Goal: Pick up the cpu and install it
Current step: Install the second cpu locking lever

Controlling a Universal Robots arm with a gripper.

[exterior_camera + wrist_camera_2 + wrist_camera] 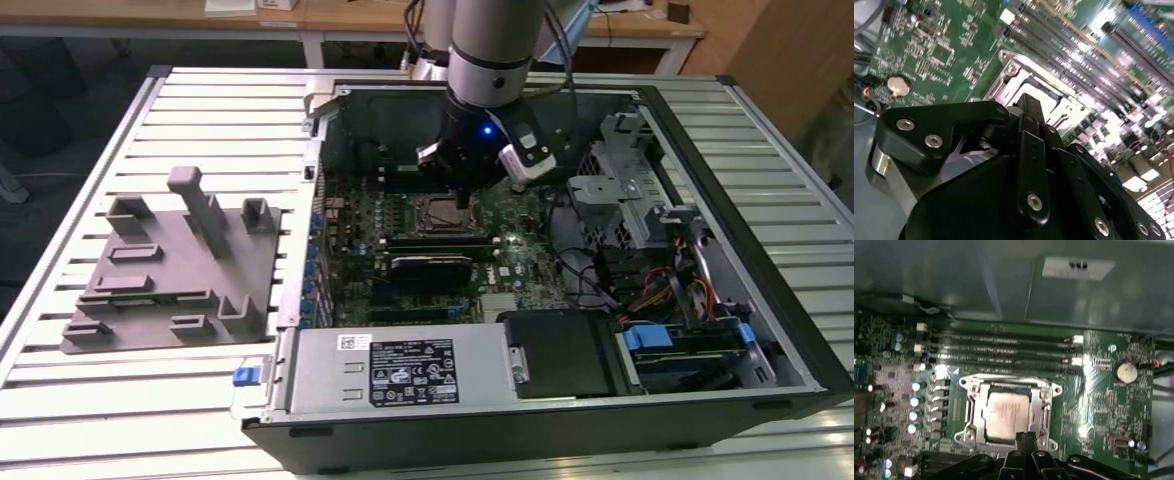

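Observation:
The cpu point(1006, 412) is a flat silver square lying inside the metal socket frame point(970, 390) on the green motherboard point(1104, 400). In the first wrist view my gripper point(1026, 439) hangs over the socket's near edge, its black fingers pressed together with nothing between them. The second wrist view has the same shut gripper point(1026, 102) just in front of the socket frame point(1019, 80). In the exterior view the gripper point(461, 198) reaches down into the open computer case point(747, 300), right over the socket point(438, 212).
A grey plastic fixture block point(174, 265) stands on the slatted table point(80, 400) at the exterior view's left. Inside the case are memory slots point(1004, 347), a power supply point(387, 365), a drive cage point(627, 190) and cables point(654, 290). A coin cell point(1127, 371) sits beside the socket.

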